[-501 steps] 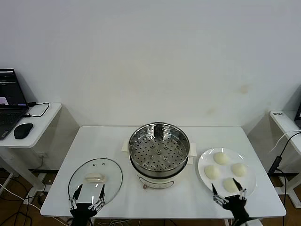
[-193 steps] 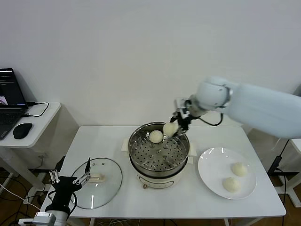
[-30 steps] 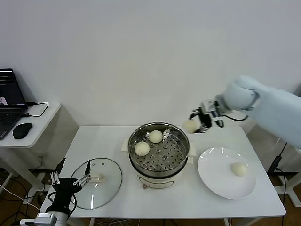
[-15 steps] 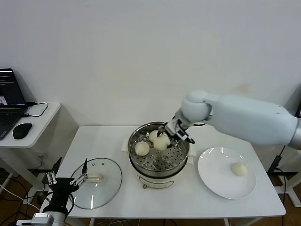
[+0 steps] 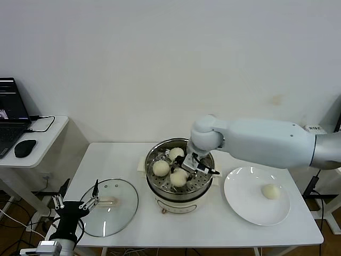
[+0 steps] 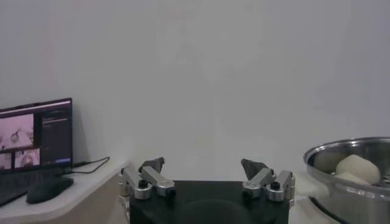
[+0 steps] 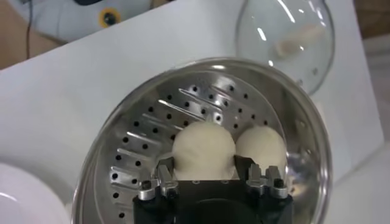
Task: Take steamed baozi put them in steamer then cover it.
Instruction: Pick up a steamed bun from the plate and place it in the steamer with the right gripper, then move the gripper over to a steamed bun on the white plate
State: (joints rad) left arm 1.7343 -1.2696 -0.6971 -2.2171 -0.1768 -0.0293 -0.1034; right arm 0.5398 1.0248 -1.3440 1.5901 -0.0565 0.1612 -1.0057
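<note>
The steamer (image 5: 204, 184) stands mid-table with two baozi (image 5: 176, 153) (image 5: 161, 168) lying in its basket. My right gripper (image 5: 185, 172) reaches into the basket and is shut on a third baozi (image 5: 178, 178), low over the perforated floor. In the right wrist view the held baozi (image 7: 204, 146) sits between the fingers of the right gripper (image 7: 204, 163), with another baozi (image 7: 261, 148) beside it. A fourth baozi (image 5: 270, 191) lies on the white plate (image 5: 242, 202). The cover (image 5: 109, 208) lies flat at the front left. My left gripper (image 5: 74, 205) is open and empty by the cover's left edge.
A side table (image 5: 32, 152) at the left holds a laptop (image 5: 10, 114) and a mouse (image 5: 25, 148). The left wrist view shows the left gripper (image 6: 204, 167) open, the steamer (image 6: 350, 182) to one side and the laptop (image 6: 36, 131) to the other.
My right gripper has carried the third baozi from the basket's rear toward its front and lower into it. The cover and the plate's baozi have not moved.
</note>
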